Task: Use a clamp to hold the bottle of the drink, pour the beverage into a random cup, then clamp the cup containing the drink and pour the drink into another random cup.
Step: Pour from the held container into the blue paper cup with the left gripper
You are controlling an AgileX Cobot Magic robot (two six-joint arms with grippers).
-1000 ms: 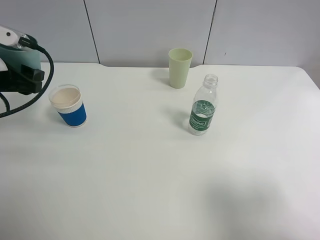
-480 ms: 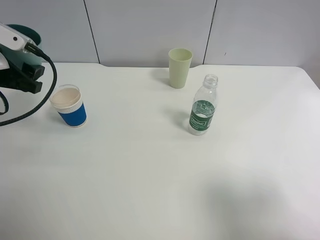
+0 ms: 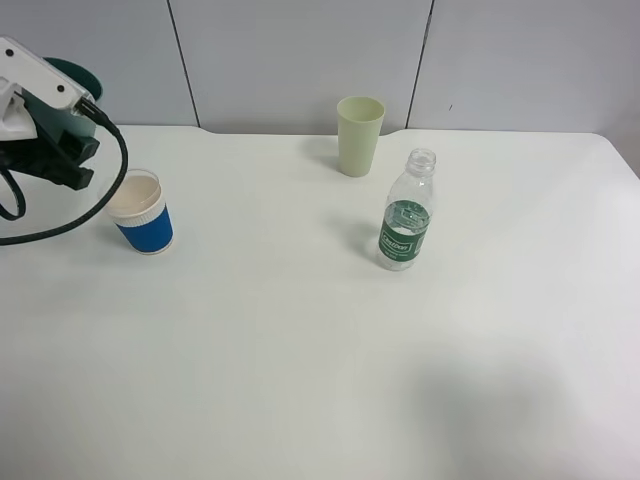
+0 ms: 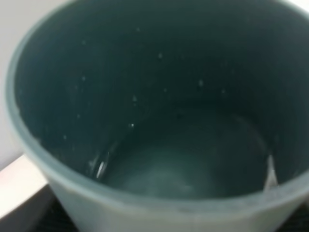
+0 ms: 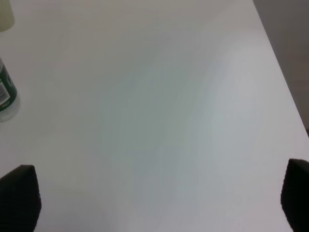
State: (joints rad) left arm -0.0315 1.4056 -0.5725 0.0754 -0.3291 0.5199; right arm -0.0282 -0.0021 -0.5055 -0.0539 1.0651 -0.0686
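My left gripper [image 3: 66, 142] is shut on the teal cup [image 3: 72, 78], held in the air at the far left, just above and left of the blue-banded cup [image 3: 141, 212]. The left wrist view is filled by the teal cup's dark green inside [image 4: 159, 96], where clear liquid [image 4: 159, 171] glints at the bottom. The bottle [image 3: 405, 215] stands uncapped and upright right of centre, its edge also showing in the right wrist view [image 5: 6, 94]. My right gripper [image 5: 157, 203] is open over bare table, far from everything; it is out of the exterior view.
A taller pale yellow-green cup [image 3: 360, 135] stands at the back, behind the bottle. The left arm's black cable [image 3: 95, 210] loops down beside the blue-banded cup. The white table's right edge [image 5: 280, 72] runs close to my right gripper.
My left gripper with the teal cup has shifted slightly right toward the blue-banded cup and turned, so the cup's rim now shows behind the wrist. Nothing else moved.
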